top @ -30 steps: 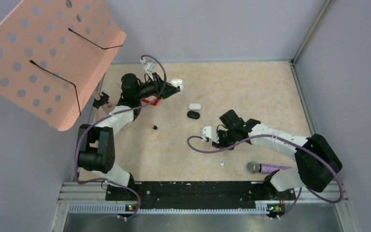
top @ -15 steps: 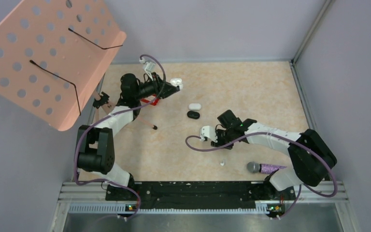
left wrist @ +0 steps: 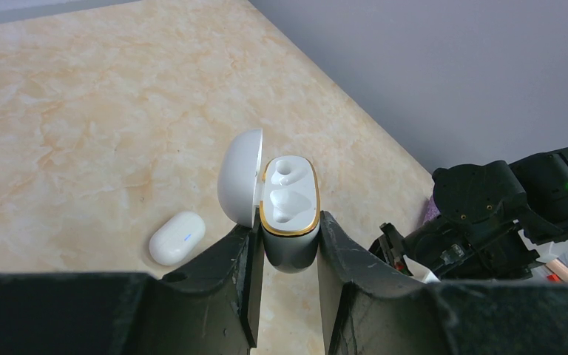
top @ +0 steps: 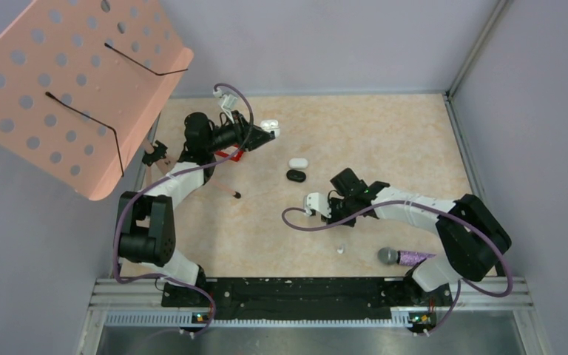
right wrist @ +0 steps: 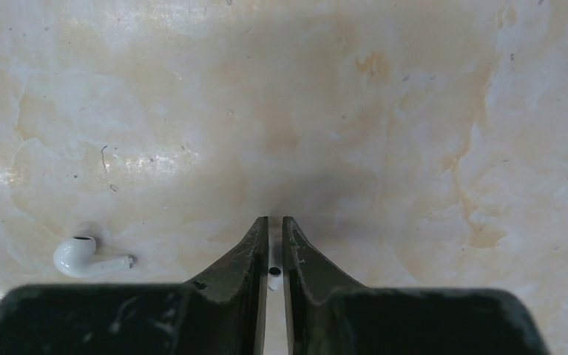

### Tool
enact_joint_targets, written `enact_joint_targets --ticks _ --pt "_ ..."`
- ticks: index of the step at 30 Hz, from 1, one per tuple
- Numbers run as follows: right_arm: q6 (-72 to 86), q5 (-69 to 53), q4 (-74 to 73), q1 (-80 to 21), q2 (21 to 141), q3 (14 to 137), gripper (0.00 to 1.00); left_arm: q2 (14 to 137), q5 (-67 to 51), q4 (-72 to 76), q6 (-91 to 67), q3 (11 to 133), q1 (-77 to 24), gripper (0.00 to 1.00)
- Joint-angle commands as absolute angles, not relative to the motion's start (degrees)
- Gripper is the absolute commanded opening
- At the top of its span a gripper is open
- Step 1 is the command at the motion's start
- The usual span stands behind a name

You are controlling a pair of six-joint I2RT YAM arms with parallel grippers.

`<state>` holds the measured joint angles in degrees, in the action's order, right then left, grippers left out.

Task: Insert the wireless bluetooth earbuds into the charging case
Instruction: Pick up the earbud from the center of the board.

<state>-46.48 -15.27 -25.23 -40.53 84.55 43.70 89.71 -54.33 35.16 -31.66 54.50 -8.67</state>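
L jaws: clamped on open case [left wrist: 290, 203], far-left corner; sockets bared for loading.
R jaws: closing on earbud [right wrist: 274, 273] stem, clear of all edges.
Spare earbud [right wrist: 89, 257]: loose nr near edge.

Beige marbled counter [top: 399, 140], boxed in by grey walls [top: 325, 44] at the back and both sides. Over the far left corner, a pink board [top: 59, 89] full of round holes, tilted, with two thin black wire arms [top: 144, 63] across its face. Near the front right, a microphone [top: 403, 257] lying on its side, grey mesh head to the left, purple glitter handle to the right. Toward the back left, a small red piece [top: 229, 154], partly hidden, and just nearer a thin pale stick [top: 228, 189] with a dark tip, lying slantwise. Along the near edge, a black and silver metal rail [top: 303, 303].
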Motion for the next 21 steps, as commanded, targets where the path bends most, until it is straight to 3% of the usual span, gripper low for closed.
enact_joint_targets --ticks 1,5,11,17,21 --pt "-45.78 -14.31 -26.81 -41.20 83.98 46.81 0.09 89.40 -54.67 37.66 -32.17 54.99 -8.27 0.00" --pt "-42.92 -20.38 -33.20 -37.86 81.52 52.23 0.03 89.87 -55.77 37.52 -31.96 54.76 -8.30 0.00" --pt "-38.78 -24.06 -37.26 -34.45 81.83 55.19 0.05 90.51 -56.00 37.79 -31.95 54.33 -8.32 0.00" --pt "-36.40 -25.09 -38.16 -34.00 85.68 56.03 0.23 90.23 -56.33 37.30 -31.84 54.40 -8.31 0.00" --pt "-33.54 -23.52 -39.97 -34.04 89.45 58.93 0.28 89.74 -56.13 36.51 -31.22 54.33 -8.35 0.00"
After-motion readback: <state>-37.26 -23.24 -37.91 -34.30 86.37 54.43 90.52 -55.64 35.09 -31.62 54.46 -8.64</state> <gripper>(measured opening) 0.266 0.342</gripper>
